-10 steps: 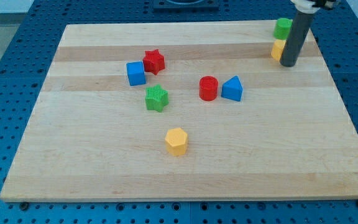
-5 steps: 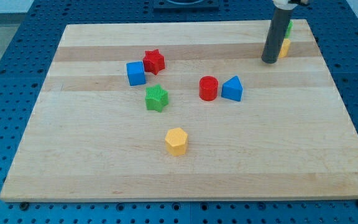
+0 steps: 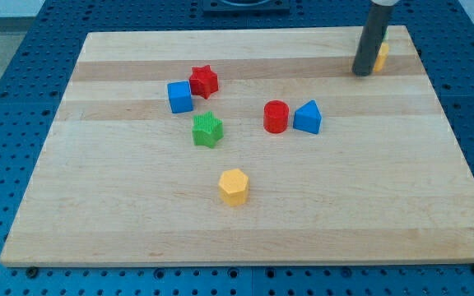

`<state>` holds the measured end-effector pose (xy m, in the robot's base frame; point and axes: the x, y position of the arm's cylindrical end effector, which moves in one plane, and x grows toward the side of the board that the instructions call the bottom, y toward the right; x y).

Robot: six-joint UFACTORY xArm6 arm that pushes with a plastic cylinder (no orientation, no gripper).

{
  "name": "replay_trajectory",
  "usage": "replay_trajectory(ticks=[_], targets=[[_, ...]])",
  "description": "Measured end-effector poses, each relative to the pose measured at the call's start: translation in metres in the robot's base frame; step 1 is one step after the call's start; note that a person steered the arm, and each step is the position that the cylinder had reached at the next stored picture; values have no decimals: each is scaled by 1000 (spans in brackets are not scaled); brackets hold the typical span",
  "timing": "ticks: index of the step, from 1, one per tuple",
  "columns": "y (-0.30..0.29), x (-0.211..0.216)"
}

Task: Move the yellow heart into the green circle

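While my tip stands near the table's far right corner, the yellow heart shows only as a sliver just behind the rod, seemingly touching it. The green circle is barely visible; the rod hides most of it, so I cannot tell whether the two blocks meet, and the task cannot be judged finished. As the end effector is a bare rod, it holds nothing and only pushes. Room is tight here: the far and right edges lie close by, so any push outward risks a fall. Toward the table's centre the surface is open until the red cylinder and blue triangle.
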<state>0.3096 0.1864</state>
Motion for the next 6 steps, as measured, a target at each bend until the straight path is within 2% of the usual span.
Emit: replay_trajectory(ticks=[6], targets=[[12,-15]])
